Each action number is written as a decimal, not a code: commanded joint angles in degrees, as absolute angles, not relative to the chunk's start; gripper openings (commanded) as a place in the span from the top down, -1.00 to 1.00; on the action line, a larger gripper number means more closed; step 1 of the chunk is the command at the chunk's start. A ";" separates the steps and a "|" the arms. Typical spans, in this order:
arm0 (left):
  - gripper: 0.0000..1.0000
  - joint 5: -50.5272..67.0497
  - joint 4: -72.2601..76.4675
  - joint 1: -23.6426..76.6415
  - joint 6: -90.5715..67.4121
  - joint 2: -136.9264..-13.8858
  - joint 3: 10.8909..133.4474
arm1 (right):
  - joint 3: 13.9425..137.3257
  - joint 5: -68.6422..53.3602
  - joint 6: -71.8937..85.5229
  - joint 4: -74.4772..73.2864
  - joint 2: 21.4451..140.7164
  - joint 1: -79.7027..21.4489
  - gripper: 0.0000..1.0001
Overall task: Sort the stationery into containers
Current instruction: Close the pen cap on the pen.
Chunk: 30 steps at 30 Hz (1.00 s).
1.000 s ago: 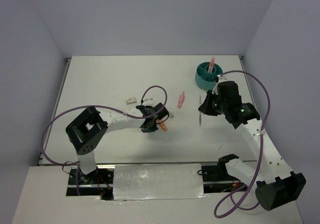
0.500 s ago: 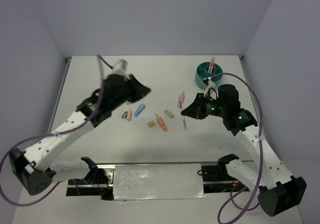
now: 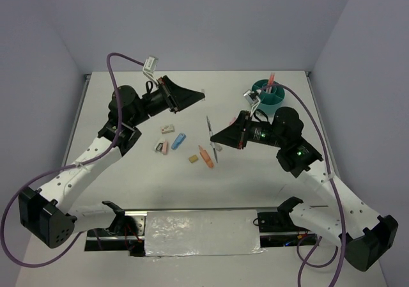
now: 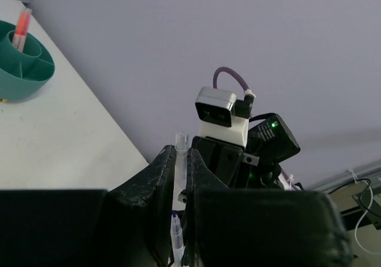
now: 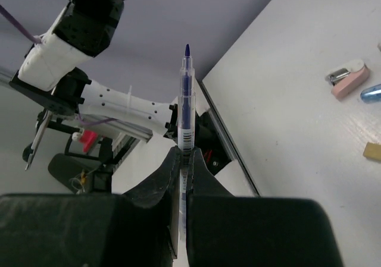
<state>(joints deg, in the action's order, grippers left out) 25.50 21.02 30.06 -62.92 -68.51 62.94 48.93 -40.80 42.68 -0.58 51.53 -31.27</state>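
My right gripper [image 3: 218, 137] is shut on a thin clear pen with a blue tip [image 3: 211, 140] and holds it above the table's middle. In the right wrist view the pen [image 5: 186, 100] sticks up from the closed gripper [image 5: 184, 155], uncapped. My left gripper [image 3: 195, 96] is raised at the back left and points right. In the left wrist view it [image 4: 178, 153] is shut on a clear tube [image 4: 180, 142] that looks like a pen cap. The teal organiser cup [image 3: 259, 95] stands at the back right with a pink pen [image 3: 271, 80] in it. It also shows in the left wrist view [image 4: 24, 77].
Loose pieces lie on the table below the grippers: a white block [image 3: 167, 130], a blue one [image 3: 179, 139], a pink one [image 3: 164, 147], a tan one [image 3: 192, 159] and an orange marker [image 3: 204, 157]. The right wrist view shows the pink block [image 5: 348, 77].
My left arm has lifted off the table and swung up and back. My right gripper has carried the pen leftward, from near the cup to the table's middle.
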 commanded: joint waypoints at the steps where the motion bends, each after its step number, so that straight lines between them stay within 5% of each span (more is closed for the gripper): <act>1: 1.00 29.44 28.38 29.97 -65.56 -67.50 63.28 | 53.52 -39.73 40.97 1.50 52.03 -31.73 1.00; 30: 1.00 30.76 26.02 30.15 -64.78 -66.80 60.20 | 57.66 -37.53 38.58 1.14 56.34 -31.82 1.00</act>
